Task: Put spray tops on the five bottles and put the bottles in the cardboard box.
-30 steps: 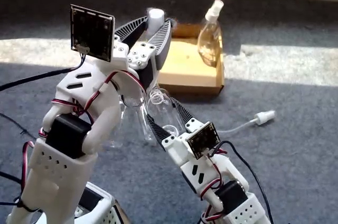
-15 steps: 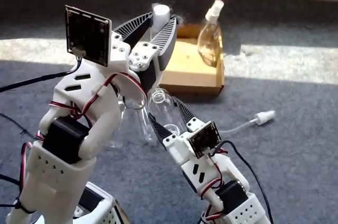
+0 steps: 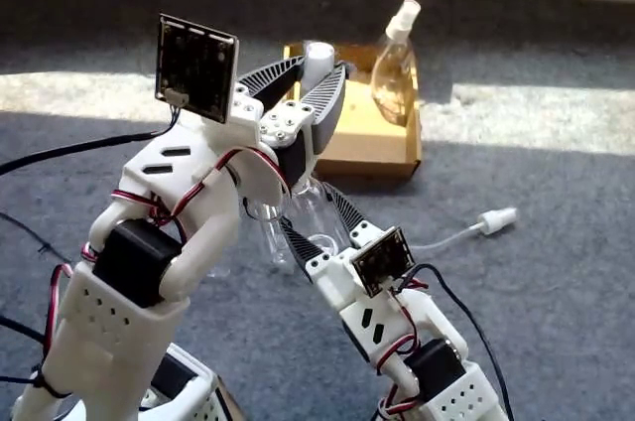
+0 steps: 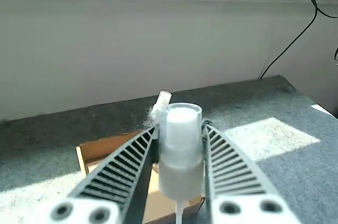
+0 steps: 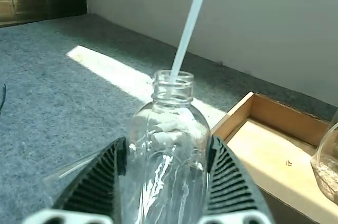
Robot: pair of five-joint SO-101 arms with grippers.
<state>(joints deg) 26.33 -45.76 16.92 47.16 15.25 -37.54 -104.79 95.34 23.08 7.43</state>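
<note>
Grey carpet [image 3: 556, 272] lies under me, with the cardboard box [image 3: 367, 158] at the back. My left gripper [image 3: 319, 69] is clamped on a spray top [image 4: 181, 150]. My right gripper [image 3: 308, 212] squeezes an open bottle [image 5: 168, 145] just in front of the box. A moment ago the top was off past the box's corner. Now it sits right above the bottle. I think it is nearly ready to go on. My right wrist view shows the thin tube [image 5: 187, 23] dipping into the bottle's neck. The high view hides that behind my left arm [image 3: 189, 203], but it shows one finished bottle [image 3: 394, 73] standing in the box.
</note>
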